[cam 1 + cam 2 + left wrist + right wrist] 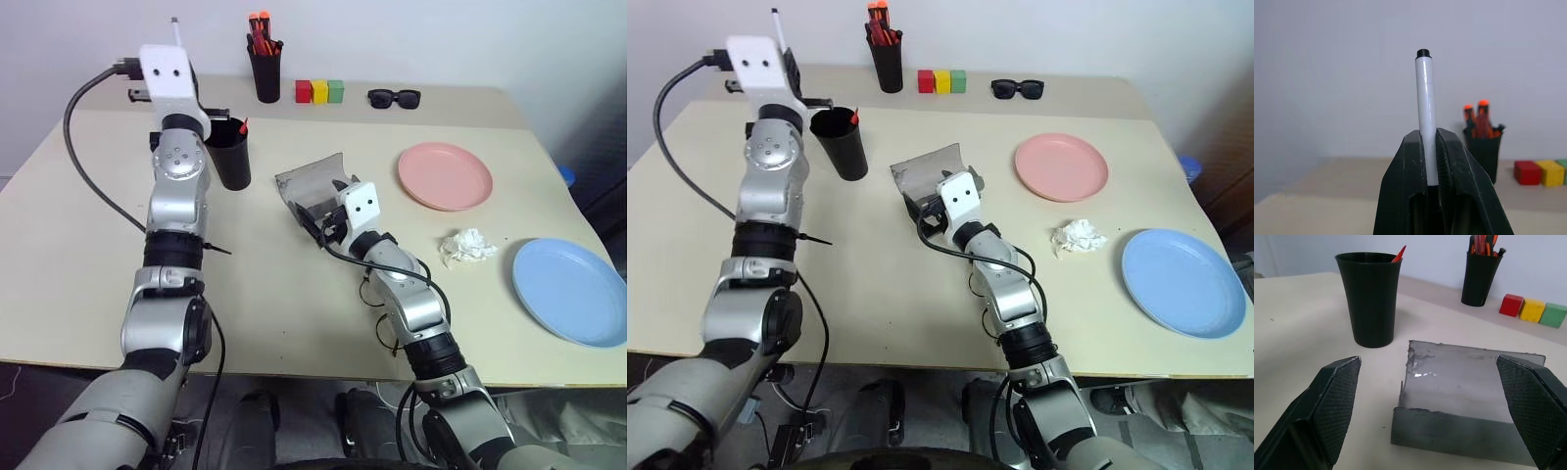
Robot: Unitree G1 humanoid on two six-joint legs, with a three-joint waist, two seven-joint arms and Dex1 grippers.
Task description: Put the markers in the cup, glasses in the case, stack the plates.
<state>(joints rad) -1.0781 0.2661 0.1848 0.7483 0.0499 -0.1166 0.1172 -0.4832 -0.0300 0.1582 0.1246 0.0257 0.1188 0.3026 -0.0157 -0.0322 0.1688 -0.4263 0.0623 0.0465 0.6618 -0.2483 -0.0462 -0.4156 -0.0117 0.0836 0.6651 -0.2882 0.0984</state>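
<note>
Right claw (1432, 416) spread wide before grey open case (1469, 396); left claw (1431, 147) clamps white, black-tipped marker (1425, 98) upright.

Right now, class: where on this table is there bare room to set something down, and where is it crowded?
Bare: the near left of the table, and the strip between the case and pink plate. Crowded: the cup, pen pot, blocks and sunglasses at the back; crumpled tissue by the blue plate.

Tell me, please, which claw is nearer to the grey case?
Right. The right claw is open just in front of the grey case, fingers either side; the left claw is raised to the left of the black cup, holding a white marker.
</note>
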